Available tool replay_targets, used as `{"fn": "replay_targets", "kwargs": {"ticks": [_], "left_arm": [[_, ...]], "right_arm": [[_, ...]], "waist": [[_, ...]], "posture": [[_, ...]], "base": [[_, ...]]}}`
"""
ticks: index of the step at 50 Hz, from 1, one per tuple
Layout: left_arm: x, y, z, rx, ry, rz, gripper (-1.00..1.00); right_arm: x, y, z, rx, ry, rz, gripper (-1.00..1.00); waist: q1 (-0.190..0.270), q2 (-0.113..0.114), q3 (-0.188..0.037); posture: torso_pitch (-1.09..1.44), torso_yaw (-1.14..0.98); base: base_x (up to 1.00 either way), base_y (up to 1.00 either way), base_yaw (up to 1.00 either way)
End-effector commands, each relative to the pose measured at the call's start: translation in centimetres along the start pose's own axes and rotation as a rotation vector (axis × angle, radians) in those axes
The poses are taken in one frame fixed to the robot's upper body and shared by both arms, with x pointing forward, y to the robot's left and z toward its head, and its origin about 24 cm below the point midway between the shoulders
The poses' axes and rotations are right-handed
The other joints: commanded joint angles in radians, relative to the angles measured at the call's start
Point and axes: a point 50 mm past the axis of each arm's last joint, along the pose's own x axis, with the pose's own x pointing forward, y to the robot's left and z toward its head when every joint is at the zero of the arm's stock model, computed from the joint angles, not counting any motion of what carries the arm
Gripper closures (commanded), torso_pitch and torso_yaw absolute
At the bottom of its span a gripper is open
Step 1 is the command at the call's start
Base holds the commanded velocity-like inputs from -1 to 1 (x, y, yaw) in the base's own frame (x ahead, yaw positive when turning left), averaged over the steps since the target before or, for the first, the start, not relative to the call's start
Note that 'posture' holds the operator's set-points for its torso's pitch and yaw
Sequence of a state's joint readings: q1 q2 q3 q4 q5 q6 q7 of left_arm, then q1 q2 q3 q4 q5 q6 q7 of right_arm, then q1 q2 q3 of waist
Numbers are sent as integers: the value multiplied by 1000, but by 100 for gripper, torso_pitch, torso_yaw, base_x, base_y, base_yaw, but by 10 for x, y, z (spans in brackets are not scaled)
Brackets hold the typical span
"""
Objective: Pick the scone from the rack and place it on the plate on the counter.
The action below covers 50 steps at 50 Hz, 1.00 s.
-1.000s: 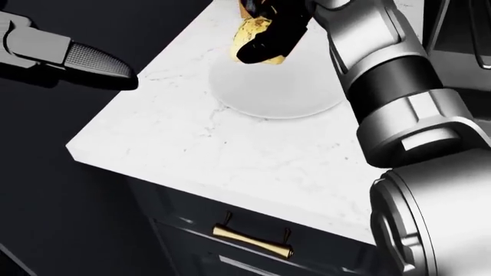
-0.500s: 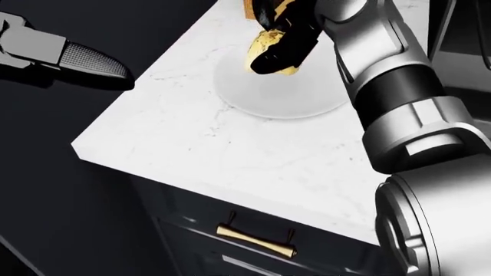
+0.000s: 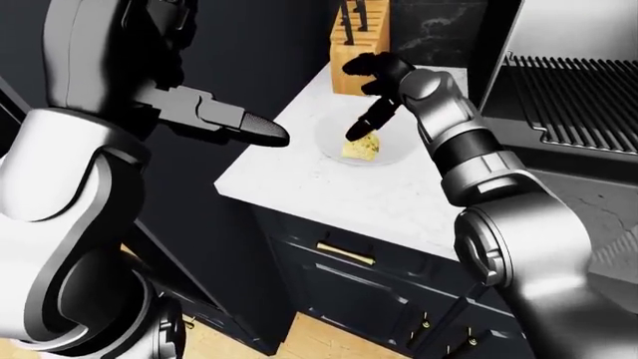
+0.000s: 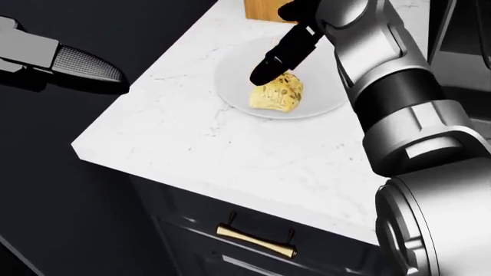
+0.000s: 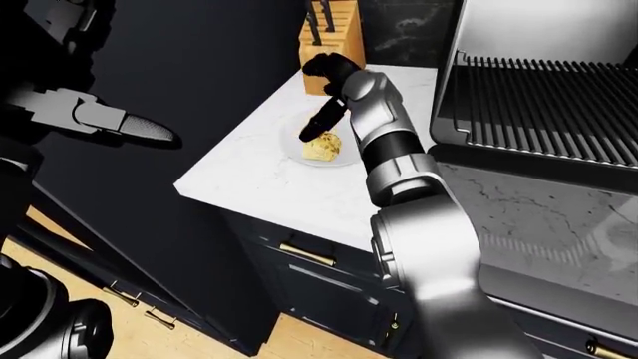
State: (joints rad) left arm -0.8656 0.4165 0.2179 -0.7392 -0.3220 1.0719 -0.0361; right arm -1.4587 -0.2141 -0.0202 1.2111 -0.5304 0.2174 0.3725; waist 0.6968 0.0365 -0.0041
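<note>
Scone (image 4: 277, 92) sits on plate (image 4: 230, 86) on bench (image 4: 230, 149). Right hand (image 4: 285, 49) spread, one finger touching it. Left hand (image 4: 65, 60) off-bench; grip state can't tell.

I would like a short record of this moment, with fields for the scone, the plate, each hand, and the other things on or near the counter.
scone: lying on the plate, scone free of any grasp
plate: white plate on the marble counter, about midway across in the head view
right hand: right hand open, one dark finger pointing down just above the scone
left hand: left hand off the counter to the left, holding nothing; whether open or shut is unclear
knife block: wooden knife block beyond the plate
grill: ridged grill at the right
task status: scone placed
</note>
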Motion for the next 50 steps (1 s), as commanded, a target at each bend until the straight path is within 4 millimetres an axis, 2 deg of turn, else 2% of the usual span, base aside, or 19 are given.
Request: {"fn": "replay_targets", "kwargs": {"ticks": [1,13,21,29,37,39,41,43,50], "left_arm": [[-1,4,11,15,-62,26,-100],[1,5,10,15,-59,30,-100],[3,3,8,16,-56,25,-100],[2,4,8,19,-55,28,-100],[3,6,6,23,-51,51,-100],[3,6,8,23,-53,50,-100],[3,7,8,24,-53,52,-100],[3,7,7,24,-52,51,-100],[4,7,7,24,-53,54,-100]], "right_arm": [[-7,-16,25,-24,-90,-59,-100],[-9,-19,29,0,-110,-56,-100],[-22,-30,55,23,-192,-64,-100],[-41,-39,73,49,-255,-91,-100],[-57,-39,84,73,-311,-116,-100],[-62,-40,87,89,-328,-128,-100],[-93,-48,97,98,-346,-138,-100],[-108,-46,100,101,-360,-139,-100],[-130,-42,98,152,-391,-179,-100]], "waist": [[1,-2,-29],[1,-2,-28],[2,-4,-25],[3,-7,-21],[4,-8,-18],[4,-8,-17],[5,-11,-15],[11,-16,-9],[10,-13,-7]], "posture": [[0,64],[0,64],[0,64],[0,64],[0,64],[0,64],[0,64],[0,64],[0,64]], "base": [[0,0,0],[0,0,0],[0,0,0],[0,0,0],[0,0,0],[0,0,0],[0,0,0],[0,0,0],[0,0,0]]}}
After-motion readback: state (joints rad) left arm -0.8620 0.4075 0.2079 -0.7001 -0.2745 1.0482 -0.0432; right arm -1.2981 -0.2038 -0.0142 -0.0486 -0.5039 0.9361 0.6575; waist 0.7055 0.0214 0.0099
